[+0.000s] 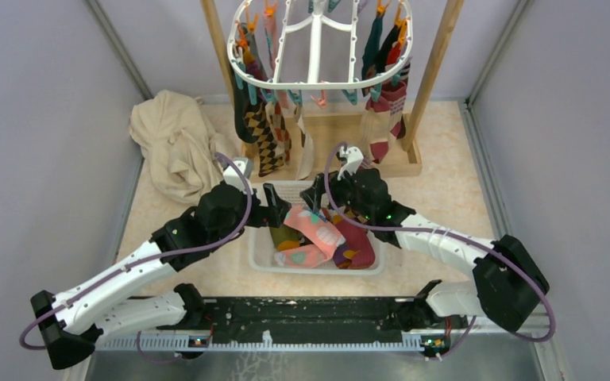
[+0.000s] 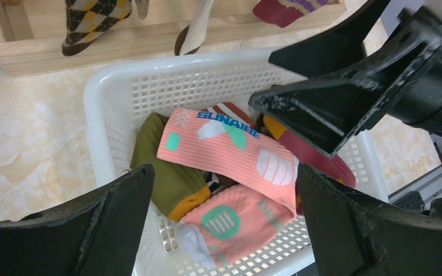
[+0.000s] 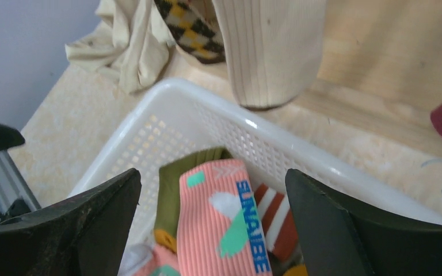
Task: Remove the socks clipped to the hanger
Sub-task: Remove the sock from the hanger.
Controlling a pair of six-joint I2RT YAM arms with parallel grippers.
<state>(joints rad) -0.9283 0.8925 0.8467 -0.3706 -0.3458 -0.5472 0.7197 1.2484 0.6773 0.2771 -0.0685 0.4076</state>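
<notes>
The left gripper and right gripper hover over the white basket at frame centre, jaws wide and empty, probably because loose socks are dropped here. More socks hang clipped to the hanger at the top, awaiting removal.

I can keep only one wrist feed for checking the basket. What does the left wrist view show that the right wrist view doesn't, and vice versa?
Only left wrist: the right pincer, open above the white mesh basket, and a maroon sock in it. Only right wrist: the crumpled beige cloth beyond the basket. Both: the basket, the pink SUNAIBE sock, the olive sock beneath it, a hanging argyle sock.
</notes>
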